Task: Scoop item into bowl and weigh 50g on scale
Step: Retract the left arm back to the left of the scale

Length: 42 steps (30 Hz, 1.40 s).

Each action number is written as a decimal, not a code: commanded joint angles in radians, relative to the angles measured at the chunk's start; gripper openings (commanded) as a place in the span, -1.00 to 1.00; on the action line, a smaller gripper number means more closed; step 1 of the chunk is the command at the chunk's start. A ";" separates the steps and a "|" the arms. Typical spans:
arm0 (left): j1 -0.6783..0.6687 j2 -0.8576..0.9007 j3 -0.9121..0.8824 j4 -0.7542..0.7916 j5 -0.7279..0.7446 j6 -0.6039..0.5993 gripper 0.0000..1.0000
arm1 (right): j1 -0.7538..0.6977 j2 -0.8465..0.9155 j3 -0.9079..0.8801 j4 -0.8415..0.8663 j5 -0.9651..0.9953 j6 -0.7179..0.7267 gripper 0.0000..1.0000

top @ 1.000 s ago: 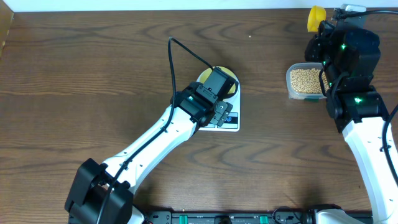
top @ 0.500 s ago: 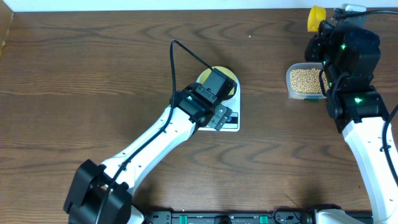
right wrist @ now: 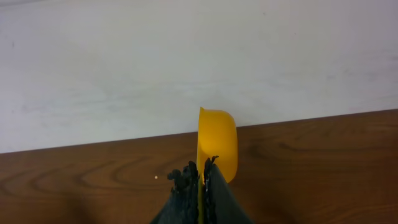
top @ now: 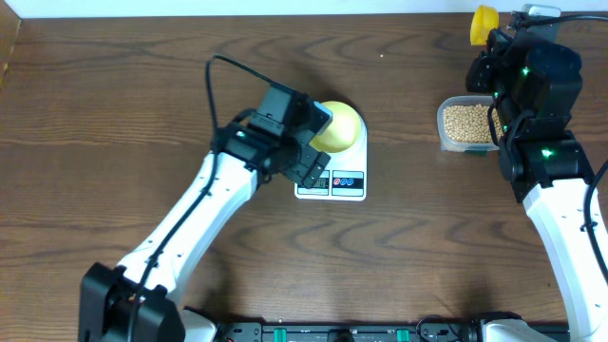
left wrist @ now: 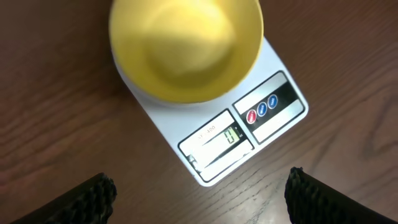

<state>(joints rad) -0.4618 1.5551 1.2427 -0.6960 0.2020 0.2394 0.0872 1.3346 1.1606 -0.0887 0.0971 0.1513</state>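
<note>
While the left pincer (left wrist: 199,193) is hanging wide apart by the scale (top: 348,182) at centre frame, the bowl (top: 339,125) is sitting on its platform. At upper right, the right pincer (right wrist: 198,175) is clamping the yellow scoop (right wrist: 217,142) near the tub (top: 444,128) of beans (top: 465,123).

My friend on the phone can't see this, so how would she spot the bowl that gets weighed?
Near the middle of the brown wooden table lies a white rectangular digital scale. On it sits the small round pale yellow bowl. Unlike the clear plastic tub of tan beans near the brighter yellow scoop to the right, it is empty.
</note>
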 commanded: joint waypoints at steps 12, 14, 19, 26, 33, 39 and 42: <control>0.171 -0.227 -0.019 -0.003 0.068 0.101 0.78 | 0.006 -0.006 0.016 0.027 -0.059 0.012 -0.97; 0.182 -0.235 -0.024 -0.003 0.068 0.100 0.78 | 0.006 -0.006 0.016 0.026 -0.059 0.012 -0.97; 0.187 -0.237 -0.031 -0.001 0.068 0.080 0.78 | 0.006 -0.006 0.016 0.035 -0.060 0.013 -0.97; 0.173 -0.237 -0.031 0.008 0.040 0.083 0.78 | 0.006 -0.006 0.016 0.032 -0.063 0.012 -0.97; 0.146 -0.237 -0.043 0.019 0.036 0.121 0.78 | 0.006 -0.006 0.016 0.038 -0.066 0.012 -0.97; 0.146 -0.236 -0.046 0.019 0.011 0.117 0.78 | 0.006 -0.006 0.016 0.029 -0.066 0.012 -0.97; 0.146 -0.235 -0.046 0.016 0.011 0.117 0.78 | 0.006 -0.006 0.016 0.033 -0.066 0.012 -0.97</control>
<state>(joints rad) -0.3161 1.3258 1.2156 -0.6777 0.2295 0.3416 0.0875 1.3346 1.1606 -0.0589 0.0364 0.1524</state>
